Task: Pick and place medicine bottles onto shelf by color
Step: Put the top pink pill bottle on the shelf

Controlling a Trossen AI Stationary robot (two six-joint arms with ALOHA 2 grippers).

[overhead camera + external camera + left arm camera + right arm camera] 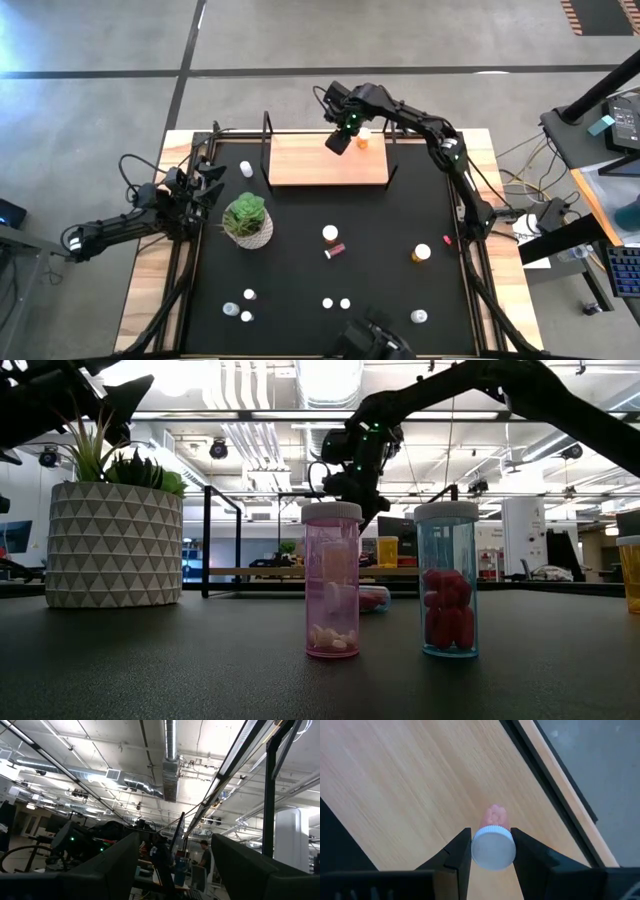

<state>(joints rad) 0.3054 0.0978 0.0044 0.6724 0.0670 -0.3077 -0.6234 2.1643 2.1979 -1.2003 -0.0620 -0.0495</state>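
The light-wood shelf (310,160) stands at the table's far edge, with an orange bottle (363,138) upright on its right part. My right gripper (340,140) is over the shelf, shut on a pink-bodied, white-capped bottle (493,845). My left gripper (212,185) waits at the table's left, beside the potted plant (247,220). It is open and tipped up toward the ceiling (175,865). Several more bottles stand on the black table, among them a pink one (332,580) and a see-through blue one with red pills (447,580). My right gripper pinches the bottle's white cap (493,851) by its two sides between its two fingers. The fingers come from above, pointing down. The bottle stands upright, its pink body (494,815) reaching down toward the shelf board. Whether its bottom touches the board I cannot tell.
Loose bottles are scattered over the table: a white one (246,169) near the shelf's left end, a white one (330,233) and a lying red one (335,250) at the middle, an orange one (421,253) to the right, several near the front edge. Black frames (268,140) stand at the shelf's ends.
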